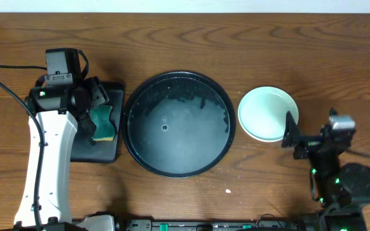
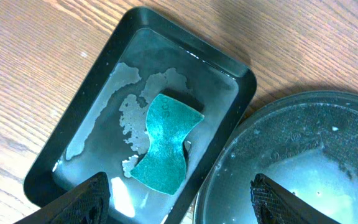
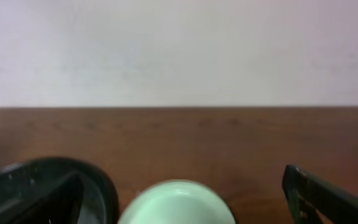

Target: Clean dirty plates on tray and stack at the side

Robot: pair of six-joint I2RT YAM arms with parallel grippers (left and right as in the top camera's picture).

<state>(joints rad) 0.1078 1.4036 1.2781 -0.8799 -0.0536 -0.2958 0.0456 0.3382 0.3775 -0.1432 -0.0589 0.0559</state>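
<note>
The large round black tray [image 1: 132, 138] sits mid-table, wet and soapy, with no plate on it; part of its rim shows in the left wrist view [image 2: 229, 155] and the right wrist view [image 3: 101, 177]. A pale mint-green plate [image 1: 266, 113] rests on the table to the tray's right and also shows in the right wrist view [image 3: 176, 202]. I cannot tell whether other plates lie under it, and no yellow plate shows. My right gripper [image 1: 295, 136] [image 3: 185, 208] is open and empty high above the table, short of the plate. My left gripper [image 1: 97, 96] [image 2: 182, 202] is open and empty above the sponge.
A smaller rectangular black tray [image 1: 115, 90] [image 2: 98, 74] stands left of the round tray, wet inside, holding a green sponge [image 1: 101, 123] [image 2: 165, 143]. A black cable [image 1: 5, 86] runs along the far left. A white wall stands behind the table.
</note>
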